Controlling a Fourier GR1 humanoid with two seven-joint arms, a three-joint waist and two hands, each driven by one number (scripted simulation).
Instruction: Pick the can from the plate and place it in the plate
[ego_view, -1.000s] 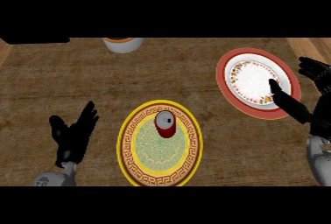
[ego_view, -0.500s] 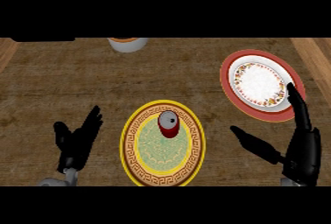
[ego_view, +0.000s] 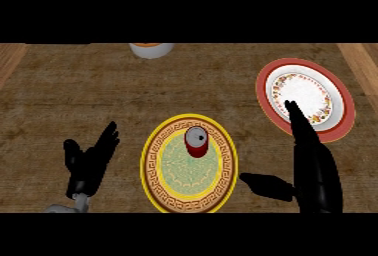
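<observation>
A red can (ego_view: 196, 142) with a grey top stands upright on the yellow plate (ego_view: 164, 182), in that plate's upper half. The red-rimmed white plate (ego_view: 269, 95) lies at the upper right. My right hand (ego_view: 310, 165) is open, fingers straight and pointing up over the lower edge of the red-rimmed plate, thumb stretched left toward the yellow plate's right rim. It sits to the right of the can and apart from it. My left hand (ego_view: 90, 161) rests open at the lower left, fingers up, apart from the yellow plate.
A white cup-like vessel (ego_view: 151, 49) with an orange inside stands at the counter's far edge, top middle. Wooden borders (ego_view: 9, 60) run along the counter's left and right sides.
My right hand has moved left and down from beside the red-rimmed plate toward the yellow plate, thumb spread out. The left hand has barely shifted. The can has not moved.
</observation>
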